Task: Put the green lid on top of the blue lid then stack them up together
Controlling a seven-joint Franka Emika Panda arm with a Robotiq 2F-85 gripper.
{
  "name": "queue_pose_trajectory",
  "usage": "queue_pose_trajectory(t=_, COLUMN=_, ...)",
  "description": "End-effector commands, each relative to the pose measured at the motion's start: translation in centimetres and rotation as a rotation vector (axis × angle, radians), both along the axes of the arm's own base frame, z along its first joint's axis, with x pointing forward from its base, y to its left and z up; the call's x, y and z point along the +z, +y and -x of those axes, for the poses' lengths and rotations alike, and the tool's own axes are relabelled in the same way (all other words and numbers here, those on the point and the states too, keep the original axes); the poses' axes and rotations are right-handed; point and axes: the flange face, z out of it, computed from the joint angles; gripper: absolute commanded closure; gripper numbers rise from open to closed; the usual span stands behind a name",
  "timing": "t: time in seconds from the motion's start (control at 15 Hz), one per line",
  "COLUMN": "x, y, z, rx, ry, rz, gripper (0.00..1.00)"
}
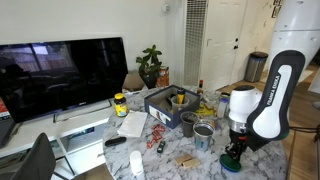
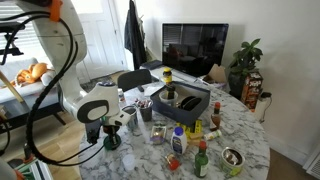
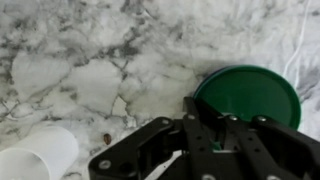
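Note:
The green lid (image 3: 250,95) is a dark green round disc at the right of the wrist view, over the marbled tabletop (image 3: 90,60). My gripper (image 3: 215,140) sits at the lid's near edge. Its fingers are close together with a sliver of green between them, so it looks shut on the lid's rim. In both exterior views the gripper (image 1: 236,146) (image 2: 109,132) hangs low over the table edge with the green lid (image 1: 233,155) (image 2: 111,143) at its tips. The blue lid (image 1: 230,166) shows as a bluish disc just beneath. It is mostly hidden in the wrist view.
A white cup (image 3: 35,155) lies close on the left in the wrist view. Grey metal cups (image 1: 203,136) (image 2: 133,121), an open box of items (image 1: 165,100), and bottles crowd the table, with a TV beside it. The table edge is close to the gripper.

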Motion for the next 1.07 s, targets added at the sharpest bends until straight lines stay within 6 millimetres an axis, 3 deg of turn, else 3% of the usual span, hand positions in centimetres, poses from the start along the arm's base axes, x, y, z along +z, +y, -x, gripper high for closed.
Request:
queue_pose_trajectory(t=0.0, x=-1.08, y=-0.45, z=0.46, rx=0.003, ry=0.011, rz=-0.026, gripper=0.74)
queue_pose_trajectory(t=0.47, x=-1.38, y=-0.7, z=0.63, rx=0.006, ry=0.023, rz=-0.045, gripper=0.22)
queue_pose_trajectory(t=0.53, x=-1.47, y=-0.72, z=0.69, rx=0.005, ry=0.025, rz=-0.048, gripper=0.47)
queue_pose_trajectory(t=0.6, x=-1.57, y=-0.73, z=0.79, rx=0.005, ry=0.027, rz=-0.051, gripper=0.61)
queue_pose_trajectory(t=0.67, x=-1.57, y=-0.72, z=0.76, rx=0.005, ry=0.026, rz=-0.053, gripper=0.62)
queue_pose_trajectory(t=1.0, x=-1.46, y=-1.33, z=0.83, rx=-0.005, ry=0.027, rz=-0.057, gripper=0.99)
